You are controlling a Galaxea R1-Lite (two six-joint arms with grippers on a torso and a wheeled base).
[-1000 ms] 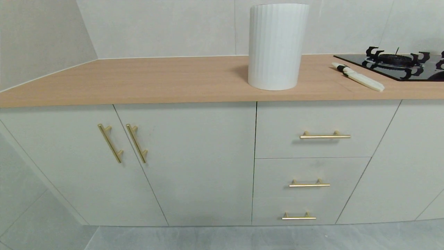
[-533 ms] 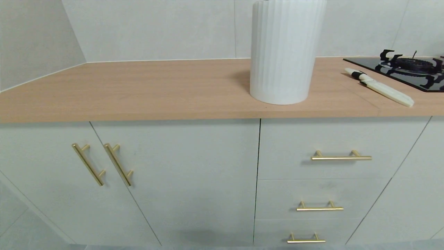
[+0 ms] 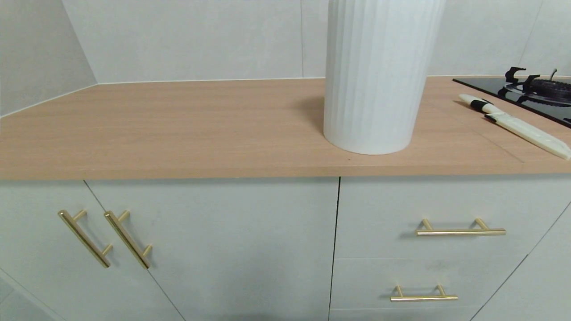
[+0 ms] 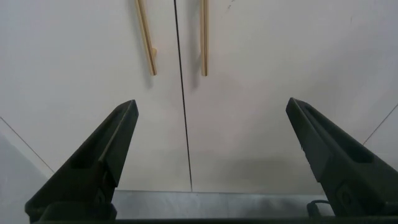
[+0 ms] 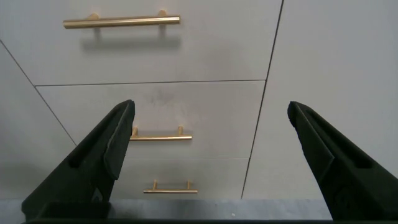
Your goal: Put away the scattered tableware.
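The knife (image 3: 513, 125) lies flat on the wooden countertop (image 3: 178, 125) at the right edge of the head view, between the white ribbed container (image 3: 379, 76) at upper centre and the black hob (image 3: 531, 89) in the upper right corner, touching neither. Since the earlier frames the whole picture has shifted, so the camera has come nearer; the things keep their places. The left gripper (image 4: 210, 104) is spread wide before the cabinet doors (image 4: 249, 93). The right gripper (image 5: 210, 104) is likewise apart and empty, facing the drawers (image 5: 155, 106).
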